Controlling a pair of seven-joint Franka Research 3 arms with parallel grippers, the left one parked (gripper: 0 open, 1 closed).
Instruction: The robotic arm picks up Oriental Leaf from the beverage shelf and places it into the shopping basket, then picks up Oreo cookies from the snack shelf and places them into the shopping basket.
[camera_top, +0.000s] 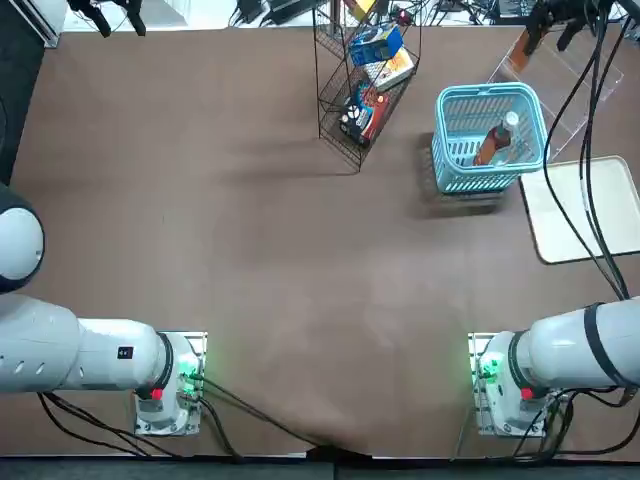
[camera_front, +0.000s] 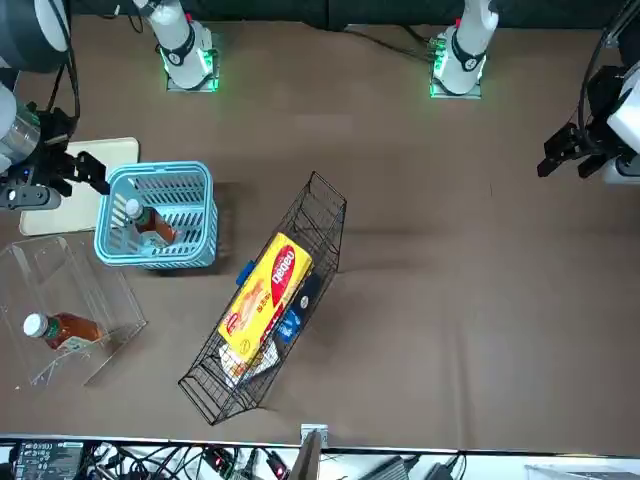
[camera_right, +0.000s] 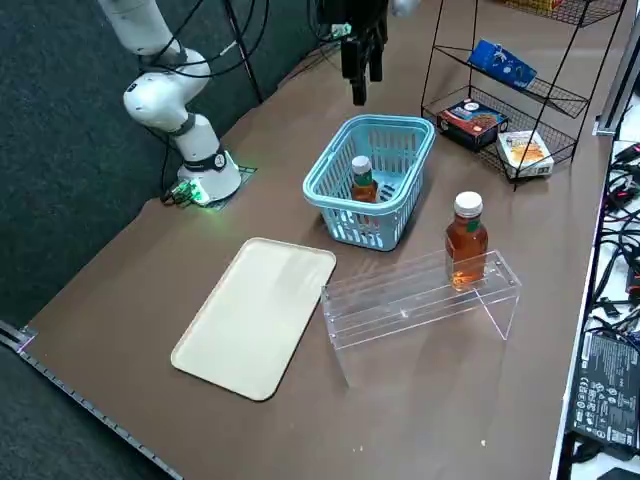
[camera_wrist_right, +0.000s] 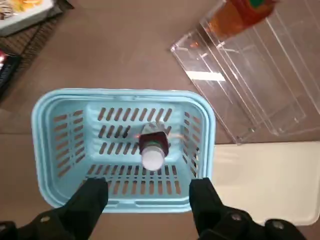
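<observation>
Extra items, table (camera_right: 230, 440).
Cream tray (camera_right: 250, 320) flat; dark box (camera_right: 472, 122) beside white box (camera_right: 525, 152); yellow pack (camera_front: 265, 295) higher than both.

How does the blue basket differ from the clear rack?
The basket is light blue; the rack is colourless and see-through. The basket has slotted walls; the rack has smooth panels. Each holds one white-capped amber bottle. The right end effector, near the basket, is open.
</observation>
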